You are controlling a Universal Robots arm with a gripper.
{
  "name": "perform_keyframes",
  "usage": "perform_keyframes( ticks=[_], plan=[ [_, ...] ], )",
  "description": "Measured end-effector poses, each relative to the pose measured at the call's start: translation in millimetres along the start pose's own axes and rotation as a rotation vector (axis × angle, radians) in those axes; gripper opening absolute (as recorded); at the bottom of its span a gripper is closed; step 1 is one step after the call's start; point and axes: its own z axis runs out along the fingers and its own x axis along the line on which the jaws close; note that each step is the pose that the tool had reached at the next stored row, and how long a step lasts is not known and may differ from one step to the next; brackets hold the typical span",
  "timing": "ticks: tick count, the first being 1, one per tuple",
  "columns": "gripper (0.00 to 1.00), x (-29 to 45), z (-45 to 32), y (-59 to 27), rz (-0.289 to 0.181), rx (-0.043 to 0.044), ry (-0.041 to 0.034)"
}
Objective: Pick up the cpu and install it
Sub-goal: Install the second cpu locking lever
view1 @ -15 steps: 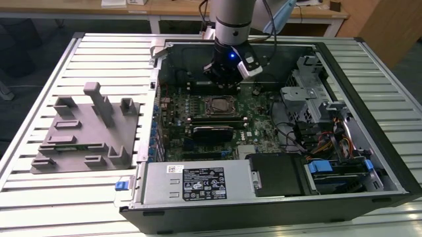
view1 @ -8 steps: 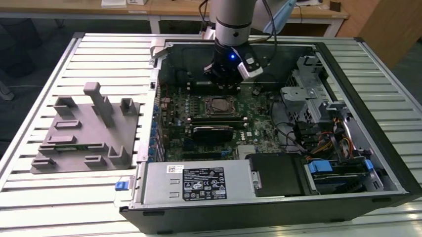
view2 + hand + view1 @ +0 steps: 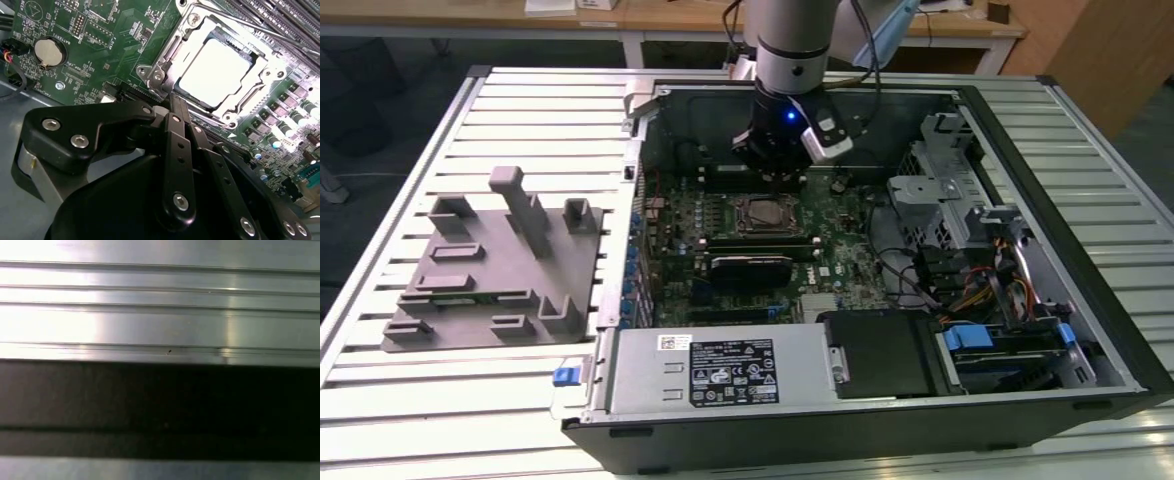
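Observation:
The cpu (image 3: 215,72) is a bright silvery-white square lying flat inside the motherboard socket's metal frame (image 3: 165,62); in the exterior view the cpu (image 3: 761,212) sits mid-board in the open computer case. My gripper (image 3: 781,183) hangs just above the board at the socket's far edge. In the second wrist view the gripper (image 3: 176,100) has its two thin black fingers pressed together beside the socket frame's corner, shut, holding nothing. The fingertips stand off to one side of the cpu, not over it.
The case walls (image 3: 640,200) ring the motherboard (image 3: 841,250). A power supply (image 3: 720,370) sits at the near side, and a drive cage with cables (image 3: 961,220) on the exterior view's right. A grey fixture (image 3: 494,265) lies on the slatted table (image 3: 400,150). A coin battery (image 3: 50,51) is near the socket.

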Motion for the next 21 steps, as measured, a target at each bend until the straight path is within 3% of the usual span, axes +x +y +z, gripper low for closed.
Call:
perform_keyframes(
  ticks=[17,21],
  plan=[
    [0.11,-1.0,-0.5,-15.0,0.0,-0.0014,0.0001],
    [0.11,-1.1,-8.4,-15.1,0.0,-0.0026,0.0001]
  ],
)
